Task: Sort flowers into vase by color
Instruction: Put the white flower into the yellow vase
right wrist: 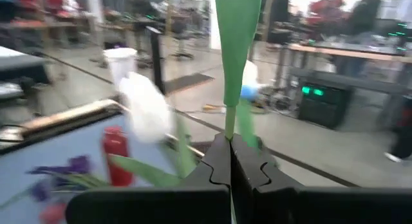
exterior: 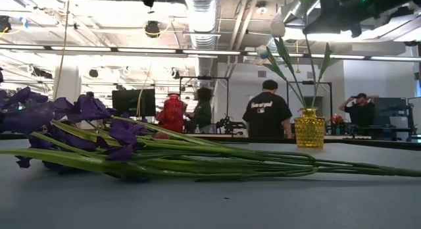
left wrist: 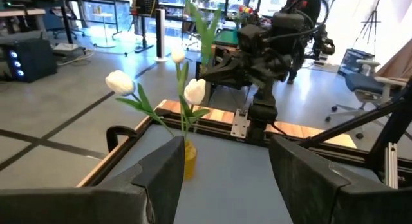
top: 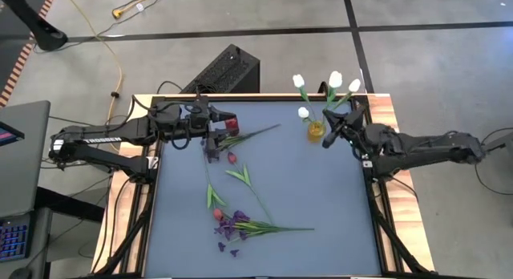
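A yellow vase [top: 316, 128] [exterior: 309, 127] stands near the table's far right corner, with several white tulips [top: 335, 78] rising from it. My right gripper [top: 329, 138] [right wrist: 230, 153] is just beside the vase, shut on a green stem. A red vase [top: 231, 123] [exterior: 172, 114] stands at the far left. My left gripper [top: 218, 119] [left wrist: 222, 179] hovers by the red vase, open and empty, facing the yellow vase [left wrist: 188, 158]. Red buds [top: 232, 158] and a purple cluster [top: 232, 227] [exterior: 99, 124] lie flat on the mat on their stems and leaves. My right gripper pinches a green tulip stem [right wrist: 229, 124] between its two shut fingers, at their free ends. The stem continues past the fingertips. A white tulip head [right wrist: 145, 108] shows blurred beside it. Whether the stem's lower end sits in the yellow vase cannot be seen.
A long green stem [top: 256, 133] lies on the mat beside the red vase. The loose flowers take up the middle and near part of the mat. People [exterior: 266, 110] stand in the room beyond the far edge. A black box [top: 228, 70] sits behind the table.
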You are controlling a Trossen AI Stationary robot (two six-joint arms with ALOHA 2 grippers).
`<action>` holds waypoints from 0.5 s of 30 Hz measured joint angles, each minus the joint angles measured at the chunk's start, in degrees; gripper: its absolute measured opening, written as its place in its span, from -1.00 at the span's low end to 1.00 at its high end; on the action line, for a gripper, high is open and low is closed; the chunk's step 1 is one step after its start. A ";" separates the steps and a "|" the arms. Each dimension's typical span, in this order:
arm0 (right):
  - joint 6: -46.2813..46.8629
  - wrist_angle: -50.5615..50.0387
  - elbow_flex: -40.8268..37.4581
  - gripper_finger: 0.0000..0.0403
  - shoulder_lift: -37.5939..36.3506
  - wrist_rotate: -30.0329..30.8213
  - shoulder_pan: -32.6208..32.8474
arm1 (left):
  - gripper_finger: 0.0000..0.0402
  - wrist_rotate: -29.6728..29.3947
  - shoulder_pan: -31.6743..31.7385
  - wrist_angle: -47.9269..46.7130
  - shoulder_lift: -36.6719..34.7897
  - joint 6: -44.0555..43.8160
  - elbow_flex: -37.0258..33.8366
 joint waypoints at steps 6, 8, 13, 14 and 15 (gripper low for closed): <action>0.22 0.88 0.00 -0.91 0.99 -5.81 -6.09 | 0.07 -0.02 0.00 -0.45 0.00 -0.30 0.00; 0.22 0.73 0.00 -0.91 1.99 -7.19 -7.63 | 0.07 -0.02 0.00 -0.72 0.00 -0.15 0.00; 0.29 1.99 0.00 -0.91 5.26 -7.68 -9.96 | 0.07 -0.02 0.00 -0.96 0.00 0.05 0.00; 0.30 2.72 0.00 -0.91 5.98 -7.75 -10.20 | 0.07 -0.02 0.00 -1.08 0.00 0.07 0.00; 0.36 3.18 0.00 -0.91 6.63 -8.02 -10.30 | 0.07 -0.02 0.00 -1.26 0.00 0.08 0.00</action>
